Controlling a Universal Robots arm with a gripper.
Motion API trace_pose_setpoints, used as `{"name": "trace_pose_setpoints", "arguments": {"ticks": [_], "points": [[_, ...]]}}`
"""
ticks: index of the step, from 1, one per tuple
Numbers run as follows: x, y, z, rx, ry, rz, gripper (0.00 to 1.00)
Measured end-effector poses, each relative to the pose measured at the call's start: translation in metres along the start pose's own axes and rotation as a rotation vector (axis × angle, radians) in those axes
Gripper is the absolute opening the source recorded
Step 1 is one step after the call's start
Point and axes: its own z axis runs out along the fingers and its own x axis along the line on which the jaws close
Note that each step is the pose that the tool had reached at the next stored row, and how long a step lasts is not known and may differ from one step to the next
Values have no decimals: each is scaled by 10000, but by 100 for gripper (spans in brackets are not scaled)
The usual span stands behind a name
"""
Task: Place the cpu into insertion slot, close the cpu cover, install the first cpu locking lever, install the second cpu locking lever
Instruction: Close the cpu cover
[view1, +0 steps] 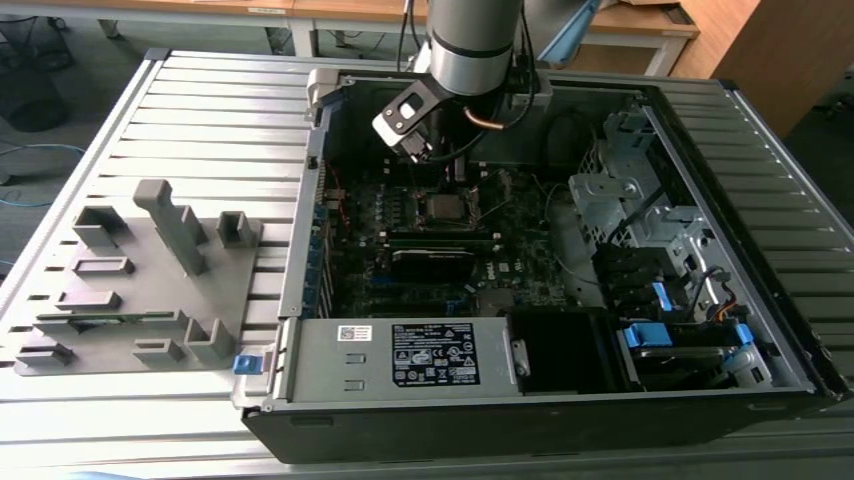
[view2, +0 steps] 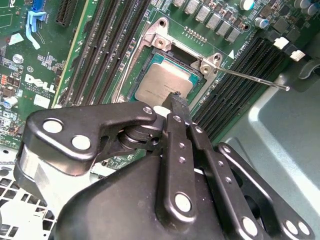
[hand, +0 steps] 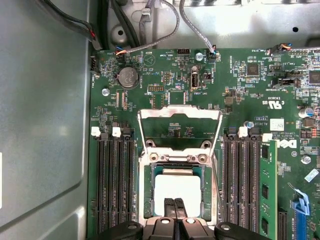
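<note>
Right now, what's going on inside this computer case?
A robot arm's gripper is reaching into an open computer case. The cpu already sits in the insertion slot, and the gripper's closed tips are on or just above its metal top. The cpu cover is swung open, leaving the chip uncovered. A thin locking lever sticks out free beside the socket.

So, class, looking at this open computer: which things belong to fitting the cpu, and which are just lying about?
Job in hand: cpu lying in the insertion slot; open cpu cover; locking lever; gripper over the cpu.
Lying about: memory slots; coin battery; power-supply box; grey fixture plate.
</note>
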Motion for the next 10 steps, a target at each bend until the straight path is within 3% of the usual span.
{"name": "trace_pose_setpoints", "arguments": {"ticks": [10], "points": [[0,0,-7,2,-4,1,11]]}}
